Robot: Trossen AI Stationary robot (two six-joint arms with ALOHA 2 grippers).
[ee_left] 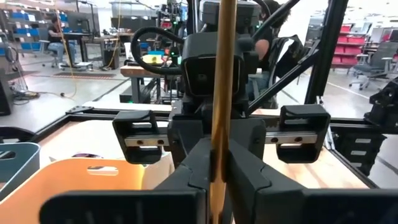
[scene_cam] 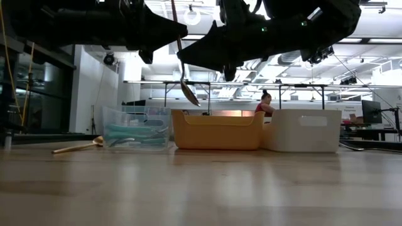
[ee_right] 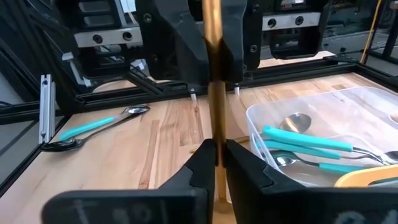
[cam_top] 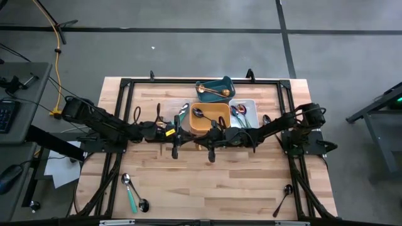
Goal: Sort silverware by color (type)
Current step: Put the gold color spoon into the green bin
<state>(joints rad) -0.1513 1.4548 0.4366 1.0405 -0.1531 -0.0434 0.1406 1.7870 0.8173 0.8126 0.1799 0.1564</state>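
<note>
High view puts both arms meeting over the middle of the table, just in front of the orange tray, the left gripper and right gripper nose to nose. Between them hangs a gold spoon, nearly upright, handle up and bowl down, well clear of the wood in the low view.

From where the left wrist camera looks, the left claw's fingers are pinched tight on the gold handle, no gap showing. The right wrist view tells the same of the right claw: its two fingers are pressed to the handle from either side, so both have hold of that one spoon.

Just beside the right claw sits a clear tray with teal-handled spoons lying in it. Behind the orange tray, a teal tray has another gold piece across it, and a white tray holds pink-purple spoons. A dark spoon lies in the orange one.

Loose on the table: a teal-handled spoon with a black one near the front left edge, a black spoon front right
</note>
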